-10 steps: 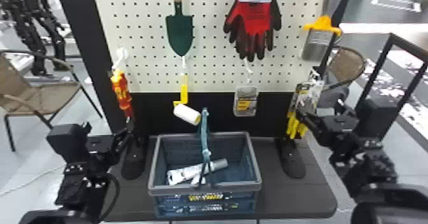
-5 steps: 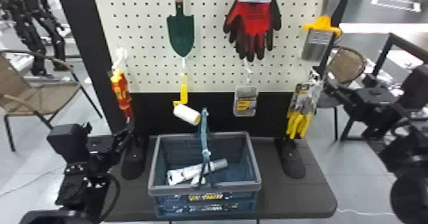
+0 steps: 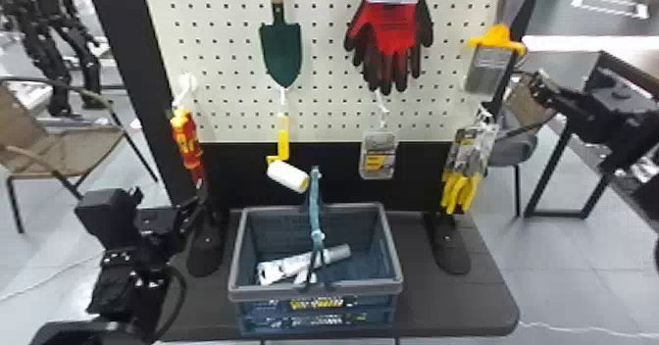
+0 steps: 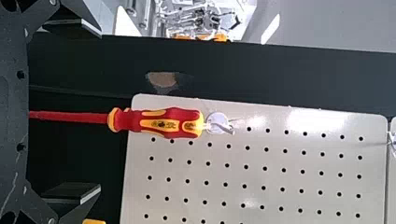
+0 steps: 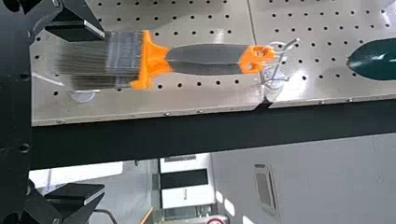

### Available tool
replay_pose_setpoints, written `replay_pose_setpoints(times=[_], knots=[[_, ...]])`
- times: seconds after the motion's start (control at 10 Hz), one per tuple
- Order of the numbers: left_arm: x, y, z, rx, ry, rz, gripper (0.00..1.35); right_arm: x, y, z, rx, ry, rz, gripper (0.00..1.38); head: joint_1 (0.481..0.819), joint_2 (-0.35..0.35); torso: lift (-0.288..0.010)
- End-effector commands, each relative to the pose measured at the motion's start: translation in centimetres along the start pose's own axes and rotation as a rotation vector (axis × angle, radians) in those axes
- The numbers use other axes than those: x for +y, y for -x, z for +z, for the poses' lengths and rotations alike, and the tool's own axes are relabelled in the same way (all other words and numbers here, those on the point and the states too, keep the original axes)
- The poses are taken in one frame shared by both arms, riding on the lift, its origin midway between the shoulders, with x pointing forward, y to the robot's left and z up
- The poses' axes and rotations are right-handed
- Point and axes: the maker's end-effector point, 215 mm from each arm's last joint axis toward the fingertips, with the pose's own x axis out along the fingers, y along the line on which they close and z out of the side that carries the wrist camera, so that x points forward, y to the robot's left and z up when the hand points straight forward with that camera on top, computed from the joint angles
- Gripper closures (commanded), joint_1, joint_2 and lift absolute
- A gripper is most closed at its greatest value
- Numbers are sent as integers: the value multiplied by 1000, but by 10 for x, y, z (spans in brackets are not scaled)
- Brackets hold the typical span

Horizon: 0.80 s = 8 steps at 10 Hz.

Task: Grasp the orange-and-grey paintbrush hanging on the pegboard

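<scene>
Orange paintbrush (image 5: 156, 60) beyond right gripper (image 3: 542, 87)

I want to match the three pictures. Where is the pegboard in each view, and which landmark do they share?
Head view: pegboard in the upper middle, behind the green trowel and red-and-black gloves.
Left wrist view: behind the handle of the red-and-yellow screwdriver.
Right wrist view: behind the orange-and-grey paintbrush.
Shared landmark: the black frame along the pegboard's edge.
</scene>
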Motion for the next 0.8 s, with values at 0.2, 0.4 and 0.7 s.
replay_pose_setpoints(times=[0.2, 0.4, 0.7], knots=[[-1, -1, -1, 4, -3, -2, 147, 2, -14, 33, -4, -11, 91, 121, 549, 0, -100], [-2, -1, -2, 6, -3, -3, 147, 14, -26, 40, 4, -36, 187, 110, 549, 0, -100], [-3, -2, -2, 8, -1, -4, 147, 34, -35, 45, 47, -38, 297, 113, 549, 0, -100]])
